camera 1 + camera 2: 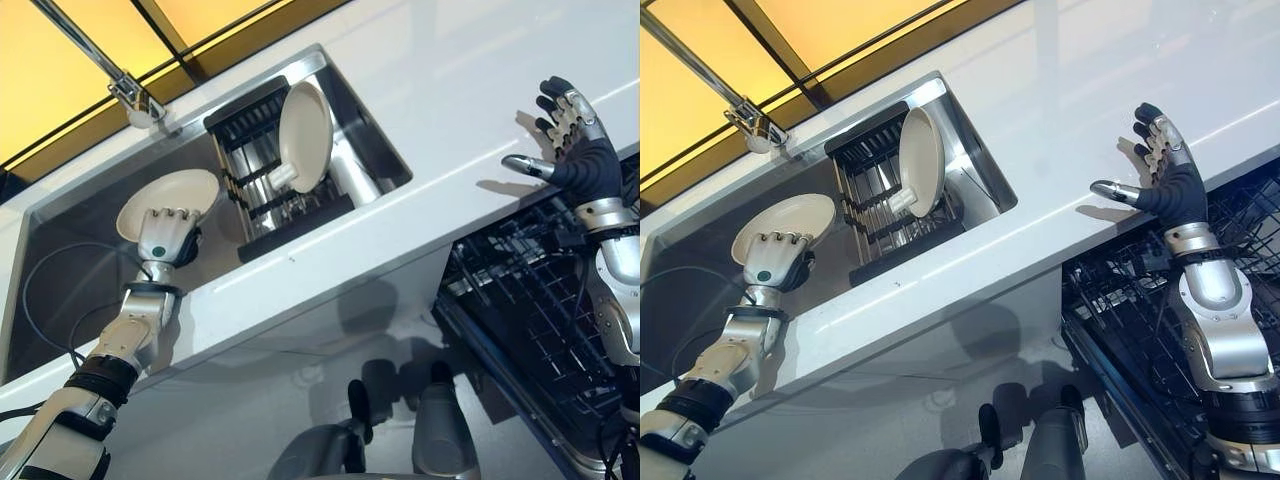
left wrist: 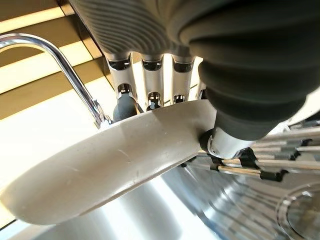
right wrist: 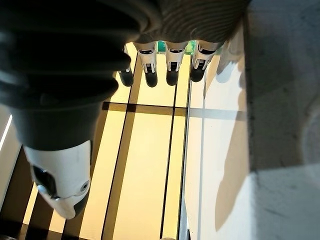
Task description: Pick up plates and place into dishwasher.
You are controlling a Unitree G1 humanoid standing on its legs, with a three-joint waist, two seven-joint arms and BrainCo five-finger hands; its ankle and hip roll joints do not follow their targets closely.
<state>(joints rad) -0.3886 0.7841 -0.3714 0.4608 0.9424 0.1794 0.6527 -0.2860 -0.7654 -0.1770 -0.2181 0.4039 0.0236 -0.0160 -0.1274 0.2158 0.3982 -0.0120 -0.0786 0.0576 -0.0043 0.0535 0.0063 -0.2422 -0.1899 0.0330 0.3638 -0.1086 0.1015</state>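
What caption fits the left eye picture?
Left robot hand lifts a plate over the sink; another waits in the rack.

**Kitchen counter, sink and yellow-lit panels**

A white countertop (image 1: pixel 480 110) was seen running across the scene, with a stainless-steel sink (image 1: pixel 70 260) set into it. A chrome faucet (image 1: pixel 125 85) was mounted at the sink's far edge. Behind the counter, yellow-lit panels (image 1: pixel 60 70) divided by dark bars (image 1: pixel 165 22) were visible. Bright light was reflected off the counter surface, and shadows were cast on its white front below the edge.
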